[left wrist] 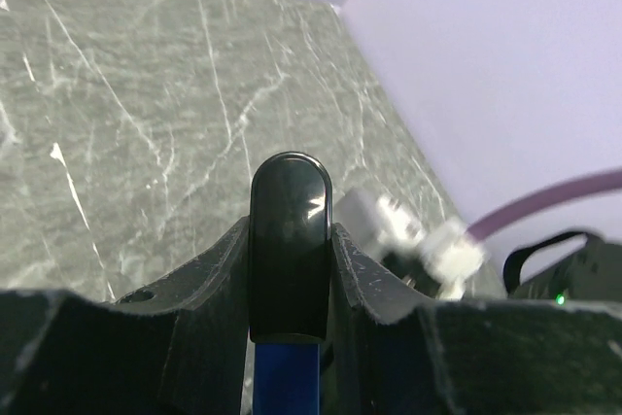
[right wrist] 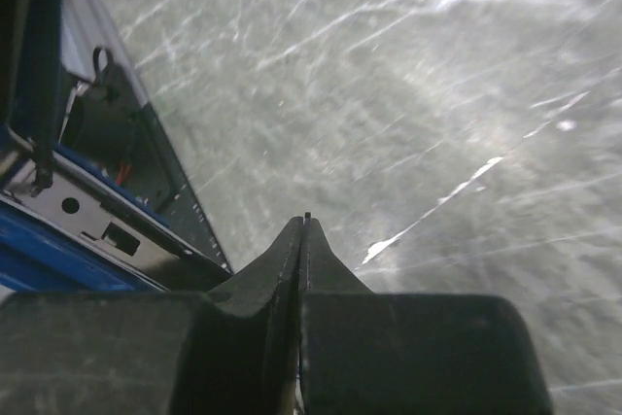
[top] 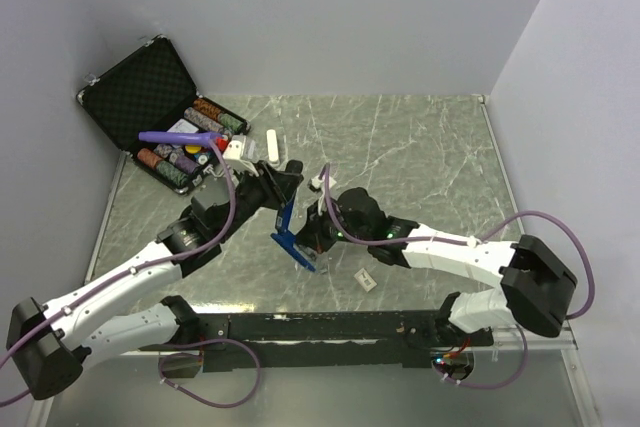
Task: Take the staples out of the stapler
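Note:
The blue stapler (top: 289,230) hangs open in a V above the table, between the two arms. My left gripper (top: 284,185) is shut on its black end (left wrist: 290,240), with a finger (left wrist: 209,289) on each side and the blue body below. My right gripper (top: 318,237) is just right of the stapler's lower blue arm. In the right wrist view its fingers (right wrist: 304,230) are pressed together with nothing between them. The stapler's open metal tray (right wrist: 97,225) and blue base lie to their left.
An open black case (top: 140,87) with chips and small items stands at the back left. A purple tube (top: 180,137) lies across it and a white oblong bar (top: 272,147) beside it. A small white piece (top: 365,280) lies on the marble table (top: 420,147) near the right arm.

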{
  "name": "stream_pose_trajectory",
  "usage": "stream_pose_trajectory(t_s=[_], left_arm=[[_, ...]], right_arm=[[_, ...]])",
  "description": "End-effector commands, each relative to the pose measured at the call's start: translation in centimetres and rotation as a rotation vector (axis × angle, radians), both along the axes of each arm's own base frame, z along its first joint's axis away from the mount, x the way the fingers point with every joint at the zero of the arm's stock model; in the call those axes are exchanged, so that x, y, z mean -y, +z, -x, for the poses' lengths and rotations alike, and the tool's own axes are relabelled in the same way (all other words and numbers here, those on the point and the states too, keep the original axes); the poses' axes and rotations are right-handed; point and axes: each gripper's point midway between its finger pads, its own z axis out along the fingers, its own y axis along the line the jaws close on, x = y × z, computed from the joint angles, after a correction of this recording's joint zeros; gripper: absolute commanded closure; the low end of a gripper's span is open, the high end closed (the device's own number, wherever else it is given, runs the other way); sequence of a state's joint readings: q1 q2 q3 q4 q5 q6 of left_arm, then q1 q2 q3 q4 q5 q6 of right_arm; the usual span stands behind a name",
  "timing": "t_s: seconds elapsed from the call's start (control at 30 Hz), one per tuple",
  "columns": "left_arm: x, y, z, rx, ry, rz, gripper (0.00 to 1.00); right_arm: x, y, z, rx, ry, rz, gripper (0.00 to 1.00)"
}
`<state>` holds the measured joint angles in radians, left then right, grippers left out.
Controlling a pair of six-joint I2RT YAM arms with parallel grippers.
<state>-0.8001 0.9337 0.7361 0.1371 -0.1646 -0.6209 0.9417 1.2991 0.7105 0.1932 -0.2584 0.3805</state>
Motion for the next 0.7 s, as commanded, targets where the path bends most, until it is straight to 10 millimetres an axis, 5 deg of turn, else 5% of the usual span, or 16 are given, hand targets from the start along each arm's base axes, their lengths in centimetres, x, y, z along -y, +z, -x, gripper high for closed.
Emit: stream_pose_trajectory(t_s=[0.0,0.3,0.67], left_arm=[[-0.4,4.1,-1.9,0.105,0.089,0.135,0.99],[-0.2,2.8,-3.3,0.094,0.138,0.124,0.99],[0.4,-1.7,-5.4,0.048,0.219,0.090,0.99]], right_arm=[[-2.3,1.4,1.1,-0.026,0.073,-0.072,1.00],[-3.5,2.1,1.3,-0.047,0.092,-0.122,1.00],[-3.1,2.0,1.3,-0.055,0.055,-0.148,1.00]])
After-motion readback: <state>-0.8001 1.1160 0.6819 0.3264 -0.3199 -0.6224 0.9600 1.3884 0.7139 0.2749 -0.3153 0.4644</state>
